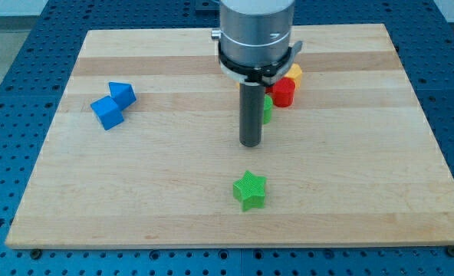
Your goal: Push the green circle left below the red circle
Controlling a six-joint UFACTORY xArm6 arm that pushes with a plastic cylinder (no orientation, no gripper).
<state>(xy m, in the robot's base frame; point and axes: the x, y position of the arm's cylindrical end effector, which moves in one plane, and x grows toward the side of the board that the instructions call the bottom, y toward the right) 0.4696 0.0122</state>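
Note:
My tip (250, 142) is the lower end of the dark rod, near the board's middle. The green circle (267, 109) shows only as a sliver just right of the rod, mostly hidden behind it. The red circle (284, 92) sits right and slightly above it, close to or touching it. My tip is just left of and below the green circle.
A yellow block (294, 73) peeks out above the red circle, partly hidden by the arm. A green star (250, 190) lies below my tip. Two blue blocks (106, 113) (123, 93) sit together at the left. The wooden board (365, 192) rests on a blue perforated table.

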